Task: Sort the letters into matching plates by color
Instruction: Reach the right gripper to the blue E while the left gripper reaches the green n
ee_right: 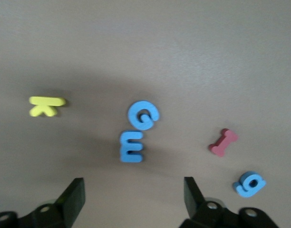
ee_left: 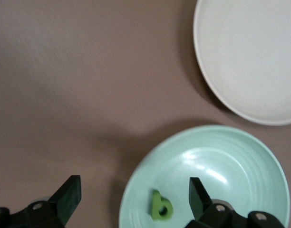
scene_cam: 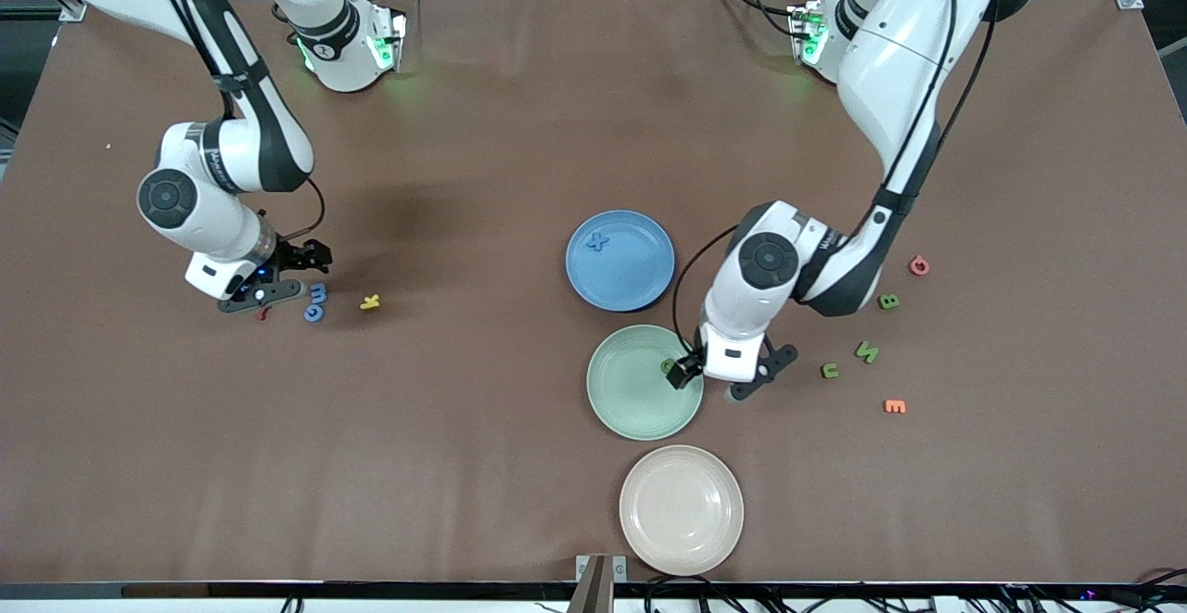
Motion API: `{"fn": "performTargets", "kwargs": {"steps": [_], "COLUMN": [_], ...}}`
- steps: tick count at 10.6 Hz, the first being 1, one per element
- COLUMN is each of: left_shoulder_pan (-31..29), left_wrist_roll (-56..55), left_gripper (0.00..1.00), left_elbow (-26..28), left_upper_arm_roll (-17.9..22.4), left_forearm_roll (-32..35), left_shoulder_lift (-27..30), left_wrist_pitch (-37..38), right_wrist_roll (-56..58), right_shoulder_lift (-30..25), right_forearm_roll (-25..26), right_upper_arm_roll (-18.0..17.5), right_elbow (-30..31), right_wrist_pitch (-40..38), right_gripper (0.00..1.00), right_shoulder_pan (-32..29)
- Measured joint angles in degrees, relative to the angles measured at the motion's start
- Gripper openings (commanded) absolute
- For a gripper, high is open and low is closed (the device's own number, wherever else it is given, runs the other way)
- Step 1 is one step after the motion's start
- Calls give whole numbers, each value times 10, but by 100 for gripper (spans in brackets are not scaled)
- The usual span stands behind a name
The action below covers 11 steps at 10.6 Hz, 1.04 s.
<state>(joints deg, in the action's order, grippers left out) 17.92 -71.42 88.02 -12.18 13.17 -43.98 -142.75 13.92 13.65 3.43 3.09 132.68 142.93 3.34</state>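
Note:
A blue plate (scene_cam: pixel 640 284) holds one blue letter (scene_cam: pixel 598 242). Nearer the front camera, the mint green plate (scene_cam: pixel 631 400) holds a green letter (scene_cam: pixel 668 365), also seen in the left wrist view (ee_left: pixel 161 207). My left gripper (scene_cam: pixel 711 383) hangs open over that plate's rim (ee_left: pixel 136 190), empty, the letter lying free below it. Three green letters (scene_cam: pixel 867 351) lie on the table toward the left arm's end. My right gripper (scene_cam: pixel 269 302) is open and empty (ee_right: pixel 132 194) above the table beside three blue letters (ee_right: pixel 143 115), (ee_right: pixel 131 147), (ee_right: pixel 250 184).
A beige-pink plate (scene_cam: pixel 682 509) sits nearest the front camera. A yellow k (scene_cam: pixel 370 302) and a red letter (ee_right: pixel 223 142) lie among the blue ones. An orange letter (scene_cam: pixel 895 406) and a red letter (scene_cam: pixel 918 266) lie by the green ones.

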Motion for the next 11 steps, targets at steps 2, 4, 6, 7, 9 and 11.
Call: {"fn": "performTargets", "kwargs": {"steps": [2, 4, 6, 7, 9, 11], "left_shoulder_pan": [-36, -73, -93, -99, -113, -122], "left_wrist_roll": [17, 80, 151, 191, 270, 309], "left_gripper": [100, 100, 100, 100, 100, 100], "left_elbow": [1, 1, 1, 2, 3, 4], "left_upper_arm_roll": [4, 4, 4, 4, 4, 4], "left_forearm_roll": [7, 24, 26, 27, 27, 27], "left_shoulder_lift": [0, 0, 0, -1, -1, -4], "left_wrist_pitch": [4, 27, 57, 73, 106, 115], "right_wrist_roll": [25, 25, 24, 23, 23, 23], "right_shoulder_lift": [16, 38, 49, 51, 56, 66], "right_forearm_roll": [0, 0, -3, -8, -29, -55], "right_upper_arm_roll": [11, 10, 9, 9, 8, 8], "right_elbow": [20, 29, 29, 29, 30, 29], "right_wrist_pitch": [59, 99, 106, 106, 107, 113], "right_gripper": [75, 73, 72, 70, 68, 62], "right_shoulder_pan": [-5, -5, -3, -3, -1, 7]}}
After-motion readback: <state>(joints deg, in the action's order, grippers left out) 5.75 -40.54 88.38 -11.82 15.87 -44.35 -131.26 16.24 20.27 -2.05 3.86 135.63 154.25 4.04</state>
